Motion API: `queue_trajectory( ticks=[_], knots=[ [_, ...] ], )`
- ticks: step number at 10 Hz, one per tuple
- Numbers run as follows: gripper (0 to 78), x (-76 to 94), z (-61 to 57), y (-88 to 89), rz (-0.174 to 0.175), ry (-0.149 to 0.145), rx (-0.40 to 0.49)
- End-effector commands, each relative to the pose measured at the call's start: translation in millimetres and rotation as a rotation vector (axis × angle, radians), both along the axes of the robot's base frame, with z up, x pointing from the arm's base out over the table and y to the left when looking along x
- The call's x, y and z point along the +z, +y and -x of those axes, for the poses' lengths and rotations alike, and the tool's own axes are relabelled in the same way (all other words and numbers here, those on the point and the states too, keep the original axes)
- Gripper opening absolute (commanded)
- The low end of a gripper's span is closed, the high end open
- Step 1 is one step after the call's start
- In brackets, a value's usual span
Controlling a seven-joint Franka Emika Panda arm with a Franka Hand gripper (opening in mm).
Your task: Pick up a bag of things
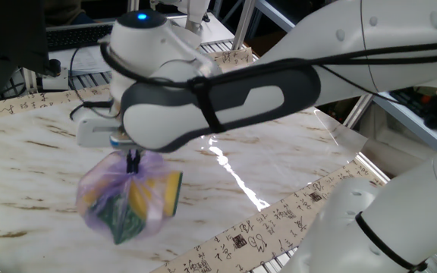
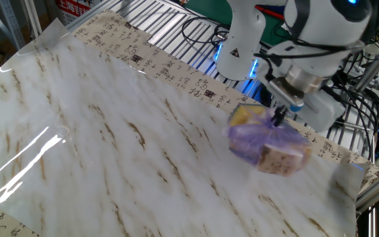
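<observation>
The bag of things (image 1: 127,199) is a lumpy pale-purple plastic bag with yellow and dark green sponges inside. It hangs just above the marble table (image 1: 21,174), held by its knotted top. My gripper (image 1: 133,161) is shut on that knot, directly over the bag. In the other fixed view the bag (image 2: 266,141) hangs under the gripper (image 2: 279,118) near the table's far right side, with a yellow piece and a tan sponge showing through the plastic.
A yellow object (image 1: 180,47) stands on the slatted bench behind the table. The robot base (image 2: 240,39) with cables sits beyond the patterned table border (image 2: 176,76). A keyboard (image 1: 82,36) lies at the back left.
</observation>
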State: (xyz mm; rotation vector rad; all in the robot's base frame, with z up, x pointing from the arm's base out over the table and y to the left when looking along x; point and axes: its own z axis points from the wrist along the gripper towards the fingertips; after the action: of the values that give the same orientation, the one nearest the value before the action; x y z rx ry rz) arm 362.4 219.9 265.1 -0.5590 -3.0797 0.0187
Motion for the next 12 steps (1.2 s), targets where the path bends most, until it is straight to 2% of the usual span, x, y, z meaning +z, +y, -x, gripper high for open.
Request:
queue_trajectory(
  ticks=[1,7,9,12],
  knots=[
    [1.2,3.2,-11.2,-16.9,0.002,-0.001,0.047],
    [1.2,0.4,-31.9,-53.1,0.002,-0.001,0.141],
    [1.2,1.4,-41.0,-70.2,0.002,0.0,0.18],
    [1.2,-0.2,-46.6,-88.8,0.007,0.0,0.229]
  ],
)
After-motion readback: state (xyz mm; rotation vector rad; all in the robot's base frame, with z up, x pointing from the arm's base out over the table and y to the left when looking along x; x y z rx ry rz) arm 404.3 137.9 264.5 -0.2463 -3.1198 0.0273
